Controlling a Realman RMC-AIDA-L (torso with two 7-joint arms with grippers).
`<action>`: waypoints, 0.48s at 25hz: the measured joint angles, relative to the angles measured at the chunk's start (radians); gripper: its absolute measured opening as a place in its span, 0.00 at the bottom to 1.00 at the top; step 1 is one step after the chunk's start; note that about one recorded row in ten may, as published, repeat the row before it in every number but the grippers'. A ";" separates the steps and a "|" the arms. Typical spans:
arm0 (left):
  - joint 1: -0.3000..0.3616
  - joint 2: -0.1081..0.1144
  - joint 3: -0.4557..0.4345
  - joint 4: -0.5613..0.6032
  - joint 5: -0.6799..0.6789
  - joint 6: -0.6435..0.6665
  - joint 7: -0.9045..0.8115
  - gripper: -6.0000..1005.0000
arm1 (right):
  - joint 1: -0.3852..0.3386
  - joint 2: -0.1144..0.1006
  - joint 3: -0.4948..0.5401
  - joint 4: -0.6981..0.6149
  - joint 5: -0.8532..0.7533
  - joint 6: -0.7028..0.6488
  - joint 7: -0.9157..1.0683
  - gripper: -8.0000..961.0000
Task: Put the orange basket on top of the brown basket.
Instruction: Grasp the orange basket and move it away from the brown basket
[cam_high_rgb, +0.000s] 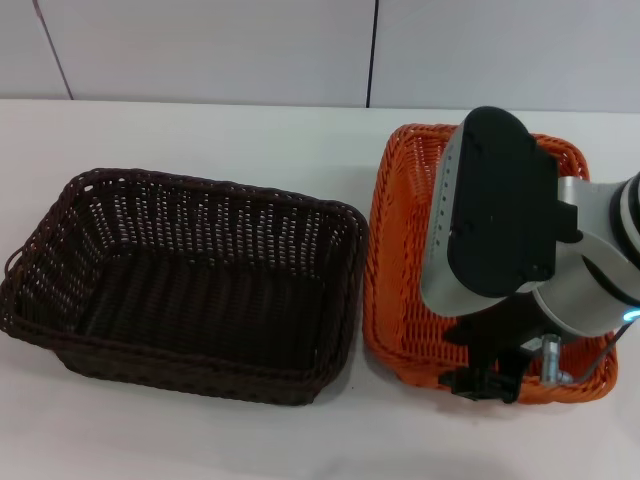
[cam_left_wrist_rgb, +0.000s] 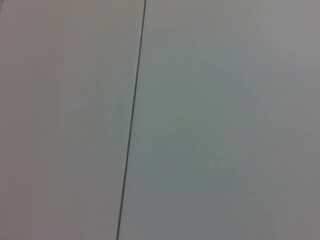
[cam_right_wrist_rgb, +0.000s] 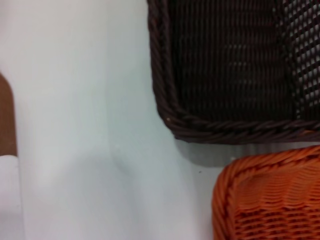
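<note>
Orange basket (cam_high_rgb: 400, 250) under right hand (cam_high_rgb: 490, 380) at near rim; can't tell if hand's gripping.

**Even, soft light; close views blurred**

Diffuse overhead light falls evenly, without glare. The brown basket (cam_high_rgb: 190, 280) casts a faint shadow on the white table (cam_high_rgb: 250, 130). The right wrist view is soft, the orange basket (cam_right_wrist_rgb: 270, 200) out of focus.
</note>
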 joint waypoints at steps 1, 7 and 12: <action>0.000 0.000 0.000 0.000 0.000 0.000 0.000 0.52 | 0.000 -0.001 0.000 0.001 -0.003 -0.002 0.000 0.32; -0.004 0.000 0.000 0.003 0.002 0.000 0.001 0.52 | 0.000 -0.001 -0.009 -0.044 -0.013 -0.026 -0.012 0.44; -0.004 0.000 0.000 0.003 0.003 0.000 0.001 0.52 | -0.001 -0.002 -0.013 -0.118 -0.009 -0.065 -0.026 0.57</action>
